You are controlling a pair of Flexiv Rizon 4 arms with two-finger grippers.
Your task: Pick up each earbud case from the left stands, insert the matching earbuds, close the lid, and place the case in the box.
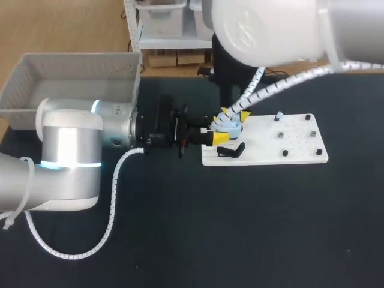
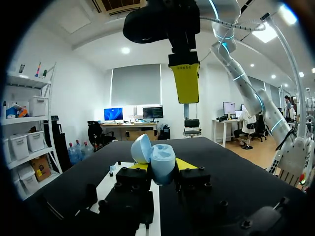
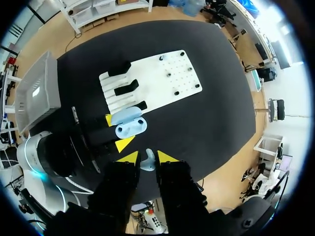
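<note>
Hovering right gripper [image 3: 147,157] pinches a pale earbud [image 3: 147,162] between narrow tips directly above the open earbud case [image 3: 129,124], which left gripper [image 2: 161,167] clamps, lid tipped back, over the white board [image 1: 270,153]; insertion likely needs a near-vertical descent, slightly offset.

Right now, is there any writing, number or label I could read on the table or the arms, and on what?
Nothing here is readable.
Thin line of print on the right gripper's yellow finger, in the left wrist view: too small to read.
Pale patch on the left arm's black wrist: blurred.
No writing visible on the blue case, white board or grey bin.
</note>
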